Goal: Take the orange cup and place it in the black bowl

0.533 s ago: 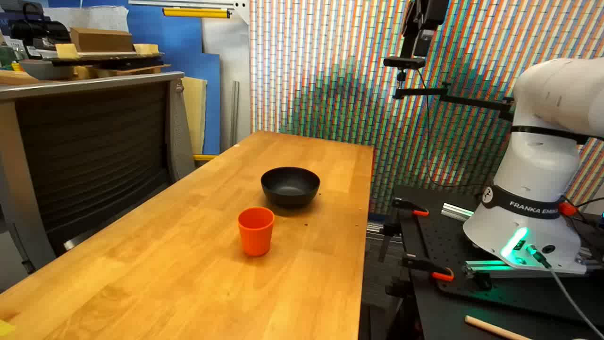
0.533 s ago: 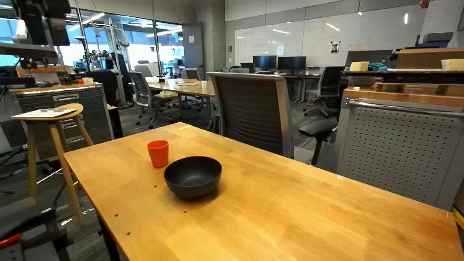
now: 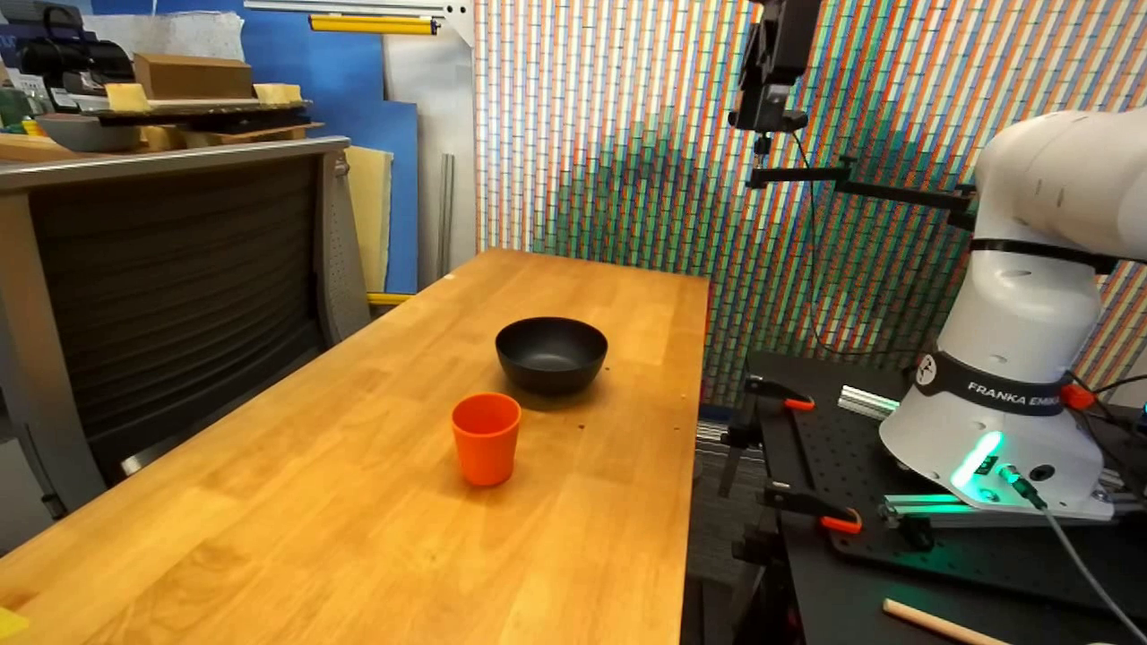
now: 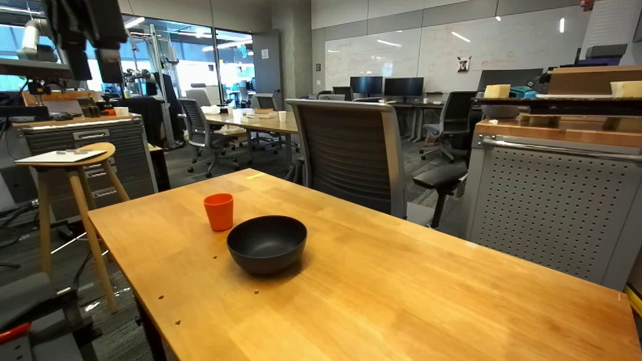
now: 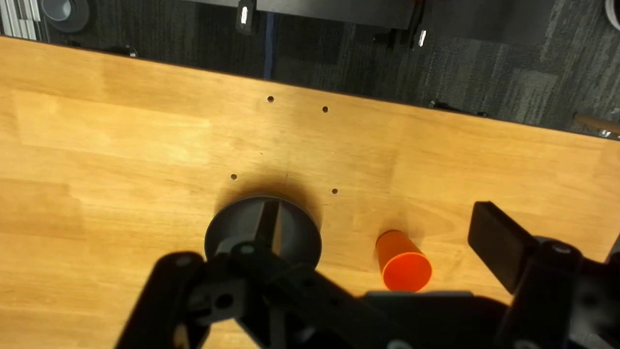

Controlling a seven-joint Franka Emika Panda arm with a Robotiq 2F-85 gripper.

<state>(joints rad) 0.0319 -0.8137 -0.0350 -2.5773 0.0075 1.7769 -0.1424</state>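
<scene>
The gripper is displaced relative to 0.5 s earlier. In an exterior view it now sits lower, shifted toward 8 o'clock, and overlaps the middle of the black camera bar, which earlier shows almost whole. In an exterior view the gripper is shifted toward 4 o'clock. Its fingers reach farther down and now cover the 3 o'clock end of the grey bar. The ceiling light behind it, mostly in sight earlier, is now partly hidden, only its 2 o'clock end showing. At the gripper's 9 o'clock side, more of the pale jointed arm shows.
</scene>
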